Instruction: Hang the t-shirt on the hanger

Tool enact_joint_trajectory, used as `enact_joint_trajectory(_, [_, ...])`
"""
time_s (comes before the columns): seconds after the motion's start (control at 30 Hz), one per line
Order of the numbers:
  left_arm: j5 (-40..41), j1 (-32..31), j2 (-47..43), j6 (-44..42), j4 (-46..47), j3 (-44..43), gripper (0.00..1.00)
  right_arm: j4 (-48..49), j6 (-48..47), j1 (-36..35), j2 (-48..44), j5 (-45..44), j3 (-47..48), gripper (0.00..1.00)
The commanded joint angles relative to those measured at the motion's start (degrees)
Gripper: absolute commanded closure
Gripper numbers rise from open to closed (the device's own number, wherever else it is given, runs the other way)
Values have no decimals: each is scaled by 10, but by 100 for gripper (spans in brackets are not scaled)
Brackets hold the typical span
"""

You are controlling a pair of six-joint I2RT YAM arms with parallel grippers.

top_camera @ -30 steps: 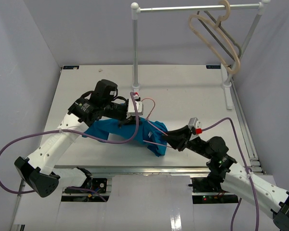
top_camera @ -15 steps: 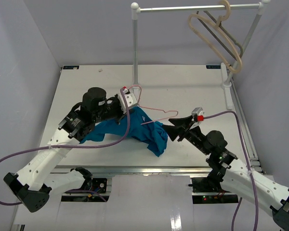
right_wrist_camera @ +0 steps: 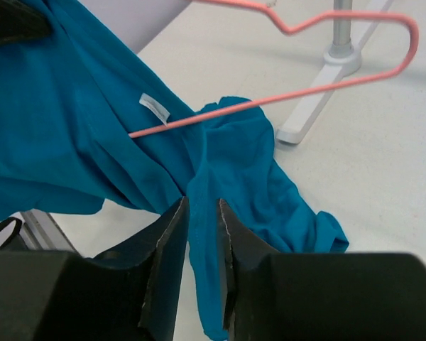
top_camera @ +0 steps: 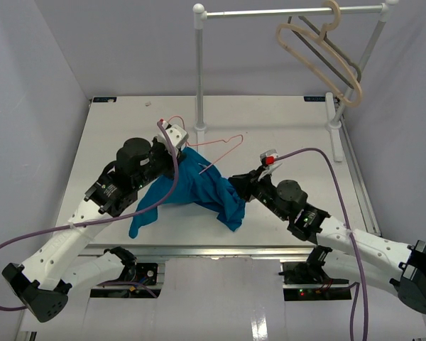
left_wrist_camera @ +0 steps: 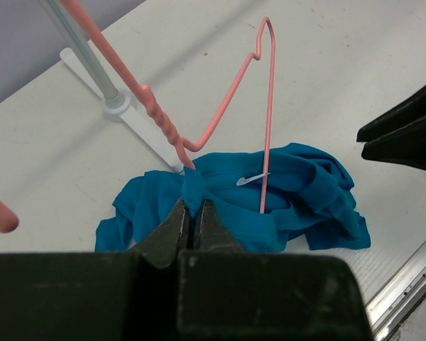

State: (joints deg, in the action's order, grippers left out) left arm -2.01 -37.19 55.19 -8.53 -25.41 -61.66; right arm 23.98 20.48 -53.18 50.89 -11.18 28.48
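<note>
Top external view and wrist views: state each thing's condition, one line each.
t-shirt, crumpled, partly lifted, one hanger arm inside it.
hanger, held up, tilted.
left tool, shut, pinching t-shirt below hanger's neck.
right tool, nearly closed around cloth; grip unclear.
beige and dark grey-green hangers, hanging on rail.

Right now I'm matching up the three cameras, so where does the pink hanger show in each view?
Top external: the hanger is mid-picture, slightly above centre.
Left wrist: the hanger stands upright in the centre, reaching past the top edge.
Right wrist: the hanger slants across the upper right.
Shared landmark: the rack post's foot, close beside the hanger in all three.
</note>
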Motion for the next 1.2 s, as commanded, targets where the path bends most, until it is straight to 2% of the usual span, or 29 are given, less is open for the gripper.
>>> enact_joint_trajectory(0.0, [68, 1, -15, 57, 29, -5, 100, 49, 16, -47, 26, -92, 29, 78])
enact_joint_trajectory(0.1, [86, 1, -8, 79, 23, -8, 100, 67, 3, -95, 49, -132, 39, 90])
enact_joint_trajectory(0.2, [87, 1, -9, 98, 19, -13, 100, 73, 1, -112, 78, -111, 45, 92])
enact_joint_trajectory(0.33, [81, 1, -15, 110, 15, -20, 100, 50, 12, -113, 131, -132, 46, 91])
enact_joint_trajectory(0.43, [76, 1, -22, 116, 15, -21, 100, 55, 13, -108, 156, -134, 42, 87])
enact_joint_trajectory(0.57, [64, 1, -27, 116, 13, -22, 100, 55, 27, -80, 184, -149, 40, 69])
enact_joint_trajectory(0.63, [61, 2, -31, 116, 11, -22, 100, 55, 27, -61, 190, -155, 34, 63])
enact_joint_trajectory(0.9, [37, 1, -41, 112, -2, -18, 100, 48, -15, 77, 198, -46, 62, 58])
enact_joint_trajectory(1.1, [25, 1, -39, 119, 3, -15, 100, 56, -19, 84, 191, 26, 70, 54])
enact_joint_trajectory(1.17, [23, 1, -38, 123, 5, -14, 100, 63, -14, 77, 180, 24, 57, 54])
